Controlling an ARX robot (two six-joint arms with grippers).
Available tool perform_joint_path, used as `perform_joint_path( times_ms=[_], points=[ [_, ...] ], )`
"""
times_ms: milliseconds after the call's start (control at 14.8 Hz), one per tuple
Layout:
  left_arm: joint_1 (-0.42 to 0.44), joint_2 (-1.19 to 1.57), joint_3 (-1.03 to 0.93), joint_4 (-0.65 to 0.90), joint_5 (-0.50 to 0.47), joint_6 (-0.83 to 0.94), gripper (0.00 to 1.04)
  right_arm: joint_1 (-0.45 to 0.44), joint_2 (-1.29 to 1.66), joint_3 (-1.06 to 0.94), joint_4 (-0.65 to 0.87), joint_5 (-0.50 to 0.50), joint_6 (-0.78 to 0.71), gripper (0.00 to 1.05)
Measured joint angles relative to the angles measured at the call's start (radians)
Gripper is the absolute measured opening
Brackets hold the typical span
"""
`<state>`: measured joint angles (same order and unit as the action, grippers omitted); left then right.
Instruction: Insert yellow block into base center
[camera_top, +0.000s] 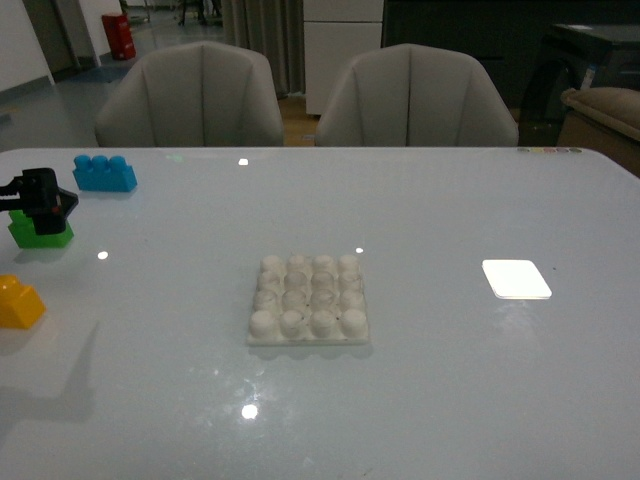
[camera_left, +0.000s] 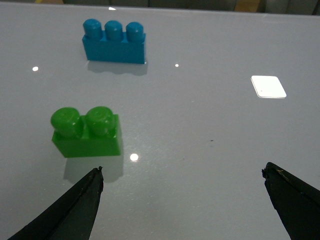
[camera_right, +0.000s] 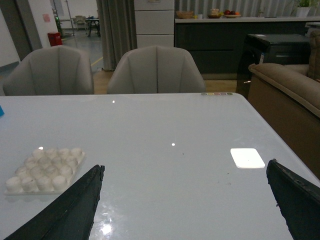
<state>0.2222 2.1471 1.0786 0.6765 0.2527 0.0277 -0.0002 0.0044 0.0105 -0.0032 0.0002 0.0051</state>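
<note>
The yellow block (camera_top: 20, 303) lies at the table's left edge in the front view, partly cut off by the frame. The white studded base (camera_top: 308, 300) sits mid-table, and shows too in the right wrist view as the base (camera_right: 44, 169). My left gripper (camera_top: 38, 200) hovers over the green brick (camera_top: 42, 232), well behind the yellow block. In the left wrist view that gripper (camera_left: 182, 172) stands open with only bare table between its fingers, the green brick (camera_left: 87, 132) just beyond one tip. My right gripper (camera_right: 185, 170) is open and empty, off to the base's right.
A blue three-stud brick (camera_top: 104, 173) rests at the far left, behind the green one; it is the blue brick (camera_left: 114, 42) in the left wrist view. A bright white rectangle (camera_top: 516, 279) shows on the table right of the base. Two chairs (camera_top: 190, 98) stand behind the table.
</note>
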Motion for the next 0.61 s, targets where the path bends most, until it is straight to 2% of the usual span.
perform_joint_path(
  times_ms=[337,607],
  points=[
    [0.105,0.051,-0.002,-0.011,0.052,0.058,0.98,0.0,0.0,0.0,0.0,0.0,0.0,0.98],
    [0.127,0.063,-0.018,-0.02,0.07,0.065,0.98,0.0,0.0,0.0,0.0,0.0,0.0,0.98]
  ],
)
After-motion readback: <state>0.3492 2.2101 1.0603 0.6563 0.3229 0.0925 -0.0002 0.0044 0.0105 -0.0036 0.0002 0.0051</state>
